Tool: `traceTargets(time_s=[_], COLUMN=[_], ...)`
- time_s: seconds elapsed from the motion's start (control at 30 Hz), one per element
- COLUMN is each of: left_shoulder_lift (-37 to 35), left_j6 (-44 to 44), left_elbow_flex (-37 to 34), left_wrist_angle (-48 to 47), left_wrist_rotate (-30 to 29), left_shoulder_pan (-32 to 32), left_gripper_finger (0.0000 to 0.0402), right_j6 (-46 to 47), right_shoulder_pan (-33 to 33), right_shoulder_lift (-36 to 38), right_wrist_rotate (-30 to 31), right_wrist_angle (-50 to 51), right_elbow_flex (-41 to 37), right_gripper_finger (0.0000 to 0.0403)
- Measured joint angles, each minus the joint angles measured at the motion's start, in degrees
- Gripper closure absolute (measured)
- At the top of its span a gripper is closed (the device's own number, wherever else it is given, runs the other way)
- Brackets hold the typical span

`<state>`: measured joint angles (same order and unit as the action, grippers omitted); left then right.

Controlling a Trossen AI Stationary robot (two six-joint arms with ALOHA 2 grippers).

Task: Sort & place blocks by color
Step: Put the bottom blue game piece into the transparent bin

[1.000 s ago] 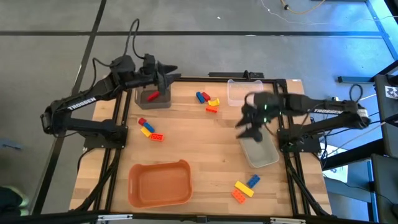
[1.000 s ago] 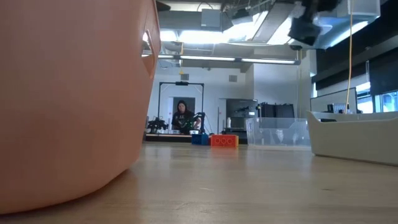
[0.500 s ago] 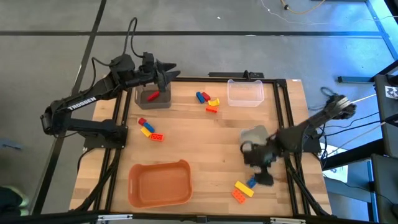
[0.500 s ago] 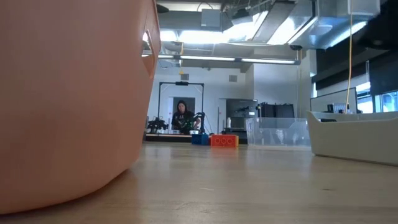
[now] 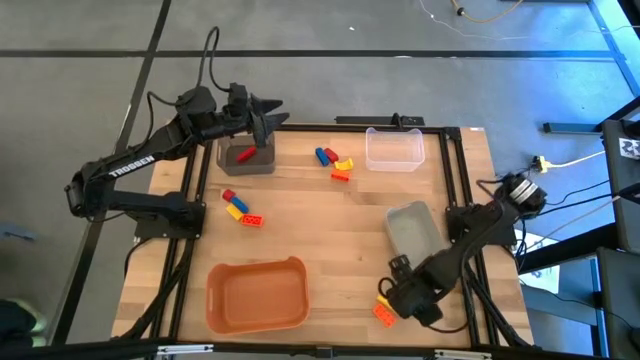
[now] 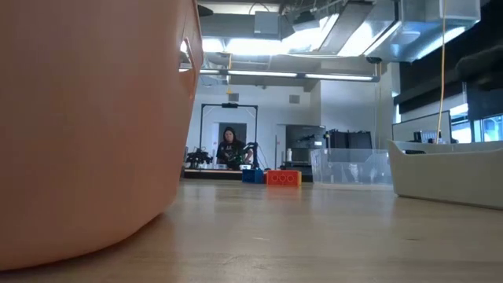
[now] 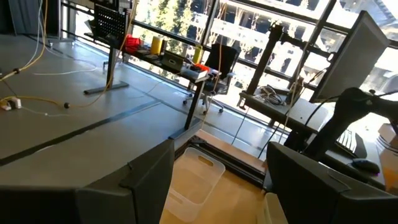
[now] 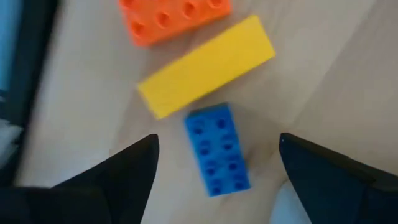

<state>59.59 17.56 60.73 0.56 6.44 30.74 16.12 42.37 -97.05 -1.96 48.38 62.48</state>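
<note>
My right gripper hangs open over the near-right group of blocks. In the right wrist view its fingers stand on either side of a blue block without touching it. A yellow block and an orange block lie flat just beyond. In the high view the arm hides the blue block, and only the orange block shows clearly. My left gripper waits open above the dark bin, which holds a red block.
More blocks lie at the far middle and on the left. The orange bin sits near left, the clear bin far right, and a pale grey bin just beyond my right gripper. A person stands far behind.
My right arm has swung from above the pale grey bin toward the table's near edge and come down over the near-right blocks, so that it now covers the blue one in the high view. The blocks have stayed where they were.
</note>
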Motion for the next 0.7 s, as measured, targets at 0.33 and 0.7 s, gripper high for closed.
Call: traceTargets(time_s=[0.33, 0.7], left_shoulder_lift=[0.0, 0.0], left_j6=[-0.1, 0.0], left_elbow_flex=[0.0, 0.0], left_wrist_angle=[0.2, 2.8], left_wrist_rotate=[-1.4, -2.7], left_shoulder_pan=[0.0, 0.0], left_gripper_finger=[0.0154, 0.0154], right_j6=[-3.2, -1.2], right_shoulder_pan=[1.5, 4.4], right_shoulder_lift=[-4.2, 0.2], right_wrist_rotate=[0.4, 3.1], right_wrist_angle=[-0.9, -8.9], right_elbow_flex=[-4.4, -12.1], right_gripper_finger=[0.0071, 0.0177])
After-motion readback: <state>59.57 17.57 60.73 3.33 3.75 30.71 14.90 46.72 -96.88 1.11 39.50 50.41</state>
